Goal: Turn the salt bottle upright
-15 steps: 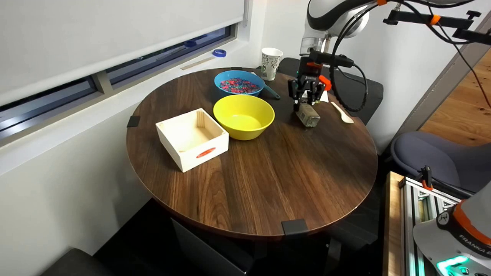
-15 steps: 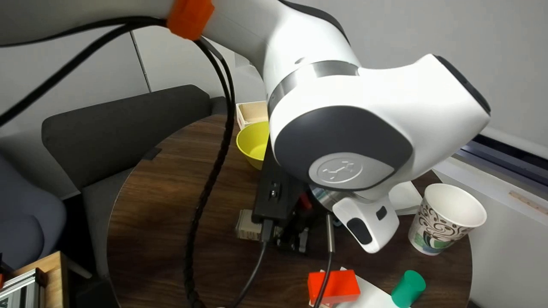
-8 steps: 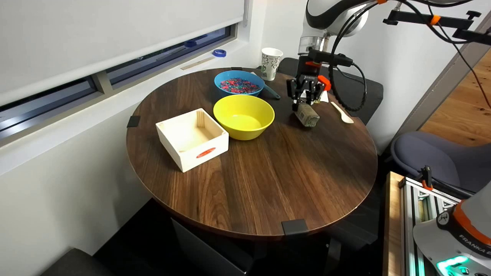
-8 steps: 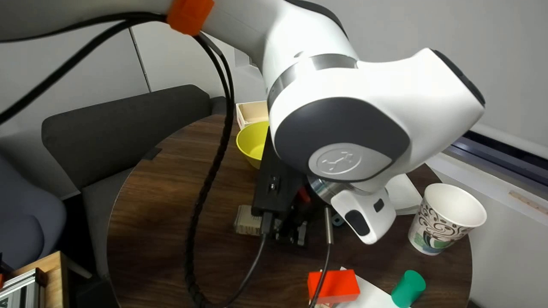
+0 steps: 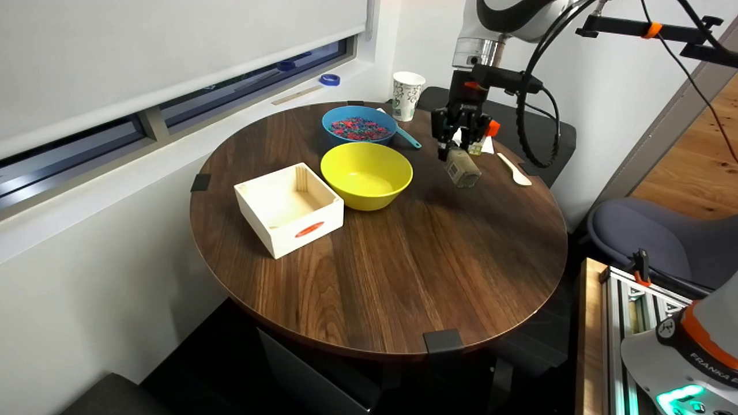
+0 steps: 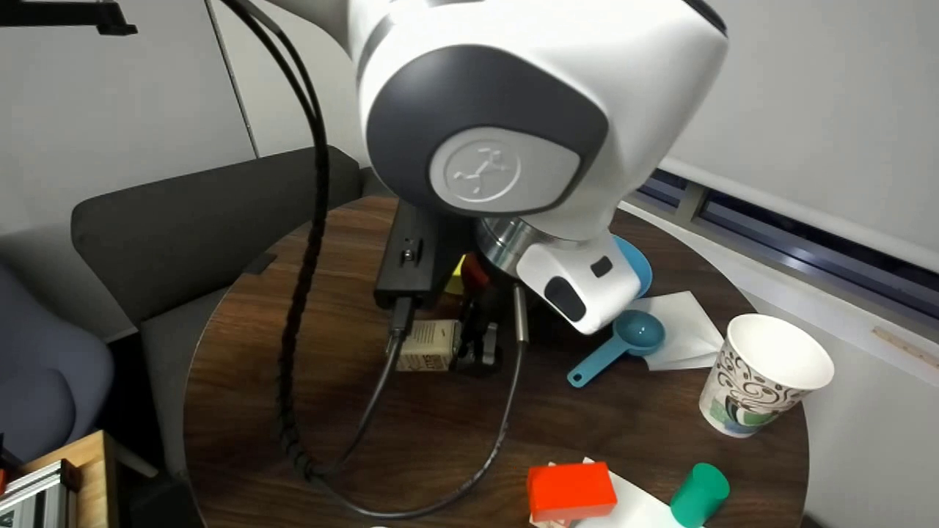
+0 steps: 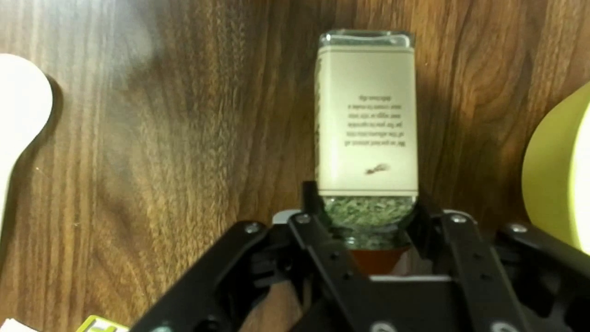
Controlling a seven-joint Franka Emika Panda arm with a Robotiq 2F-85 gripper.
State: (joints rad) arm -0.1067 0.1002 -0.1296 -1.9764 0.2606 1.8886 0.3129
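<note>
The salt bottle is a square glass jar with a cream label, green flakes inside and a reddish lid. It shows in both exterior views [image 5: 463, 169] [image 6: 428, 346] and large in the wrist view [image 7: 367, 120]. My gripper [image 7: 367, 214] has its black fingers closed around the bottle's neck end, and the lid sits between the fingers, partly hidden. In an exterior view my gripper [image 5: 454, 147] holds the bottle tilted, its base pointing away and down. The bottle seems slightly above the dark wooden table [image 5: 403, 259], with a shadow beneath.
A yellow bowl [image 5: 366, 200] and an open wooden box [image 5: 305, 233] stand beside the bottle. A blue bowl [image 5: 334, 134], patterned cup [image 5: 407, 95] and white spoon [image 5: 515, 171] stand farther back. A blue scoop [image 6: 623, 341], red block [image 6: 572, 491] and green cylinder [image 6: 700, 493] lie nearby.
The arm and wrist have shifted and turned. The bottle has risen slightly with the gripper and now shows more of its label. The blue scoop has come into view from behind the arm.
</note>
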